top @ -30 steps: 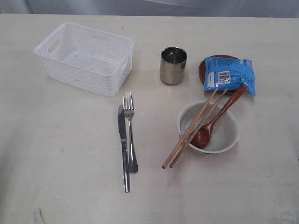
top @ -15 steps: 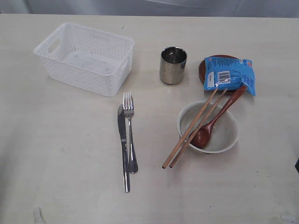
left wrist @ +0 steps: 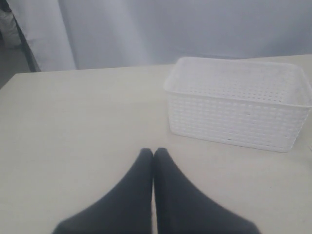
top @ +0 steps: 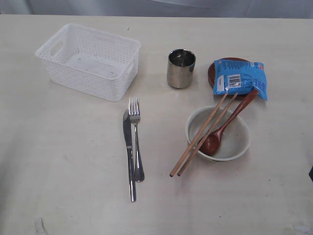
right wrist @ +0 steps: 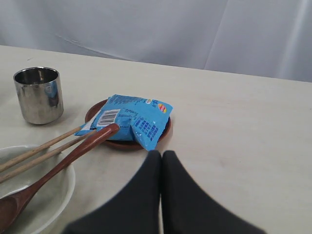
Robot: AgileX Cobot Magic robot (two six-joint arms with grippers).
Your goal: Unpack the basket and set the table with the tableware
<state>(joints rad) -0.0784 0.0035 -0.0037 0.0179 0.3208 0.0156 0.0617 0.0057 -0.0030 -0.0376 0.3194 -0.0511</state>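
On the pale cream table point(top: 58, 161) we see a cream bowl point(top: 239, 144) holding a reddish-brown wooden spoon point(top: 211, 143) and two wooden chopsticks point(top: 194, 142); our left gripper point(left wrist: 153, 152) and right gripper point(right wrist: 161, 153) are pressed together.

Can see only a thin rim of the plate point(top: 211, 72), the rest hidden under the blue packet point(top: 240, 78). In the wrist views, cut off at the picture's edge: one corner of the basket point(left wrist: 234, 112), part of the bowl point(right wrist: 61, 187), part of the scoop of the spoon point(right wrist: 63, 158) and the far ends of the chopsticks point(right wrist: 44, 146). Blurry up close, the left gripper point(left wrist: 153, 154) and the right gripper point(right wrist: 161, 155); cannot tell what the dark bit point(top: 311, 174) at the exterior view's edge is.
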